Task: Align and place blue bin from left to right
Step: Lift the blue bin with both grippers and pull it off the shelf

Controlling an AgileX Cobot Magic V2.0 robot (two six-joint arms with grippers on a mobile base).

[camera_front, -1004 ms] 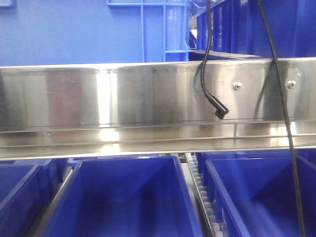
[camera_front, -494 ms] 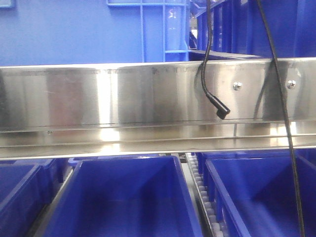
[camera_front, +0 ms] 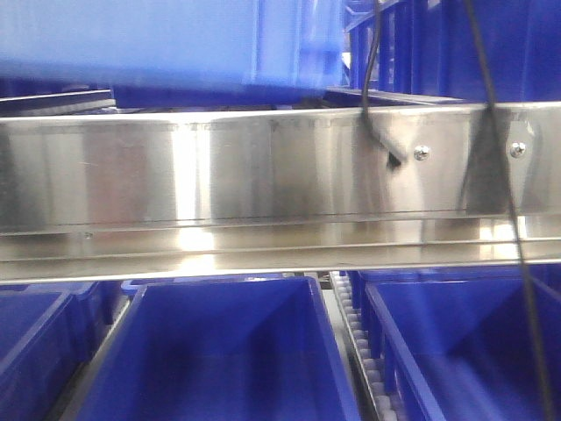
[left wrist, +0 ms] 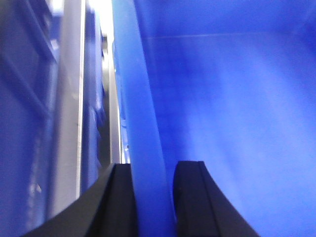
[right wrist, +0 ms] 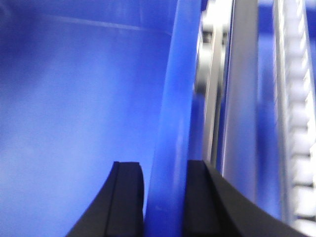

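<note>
The blue bin [camera_front: 166, 44] hangs blurred at the top of the front view, its underside just above the steel rail. In the left wrist view my left gripper [left wrist: 153, 170] is shut on the bin's left wall rim [left wrist: 140, 113], one black finger [left wrist: 190, 197] inside the bin and the other outside. In the right wrist view my right gripper [right wrist: 164, 170] is shut on the bin's right wall rim [right wrist: 173, 123], again with one finger [right wrist: 126, 197] inside. Neither gripper shows in the front view.
A wide steel rail [camera_front: 263, 175] crosses the front view. Below it stand open blue bins [camera_front: 219, 351] [camera_front: 465, 342] [camera_front: 35, 351] with a roller track [camera_front: 359, 351] between two of them. Black cables [camera_front: 372, 79] [camera_front: 517, 263] hang at the right. More blue bins [camera_front: 438, 44] stand at the back right.
The blue bin has lifted off the shelf behind the rail; its bottom edge now shows above the rail, blurred by motion. The hanging black cable end has swung upward.
</note>
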